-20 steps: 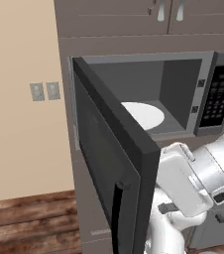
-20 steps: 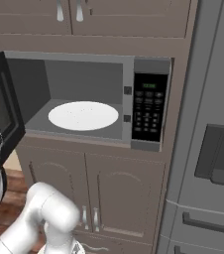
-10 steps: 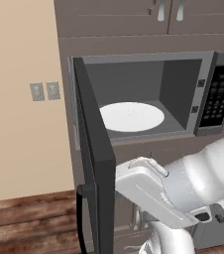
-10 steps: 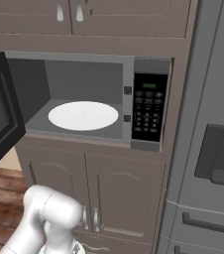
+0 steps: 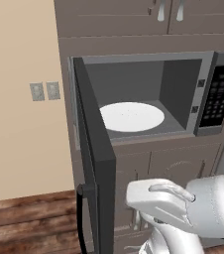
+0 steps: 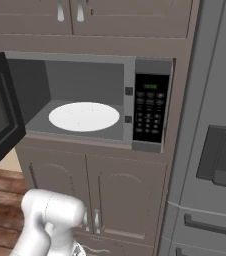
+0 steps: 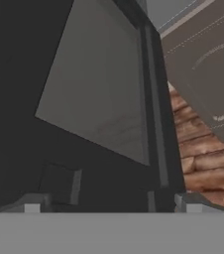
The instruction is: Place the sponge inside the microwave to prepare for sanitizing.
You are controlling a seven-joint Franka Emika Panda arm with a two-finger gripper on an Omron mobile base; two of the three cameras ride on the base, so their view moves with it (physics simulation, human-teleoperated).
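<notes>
The sponge is not something I can locate from here, so which way it lies from the claw, and how its long side runs, cannot be told. The microwave (image 6: pixel 85 100) stands with its door (image 5: pixel 91 163) swung wide toward the left, the grey cavity bare apart from the white turntable (image 6: pixel 84 116) lying flat in the middle. The arm is folded low, beneath the level of the cavity, and the gripper (image 7: pixel 109 201) sits just off the dark inner face of the door, its window pane close ahead; the two fingers stand spread wide with nothing between them. By my judgement the cavity is ready to be loaded, and the next move depends on finding the sponge, then carrying it up and in over the turntable.
</notes>
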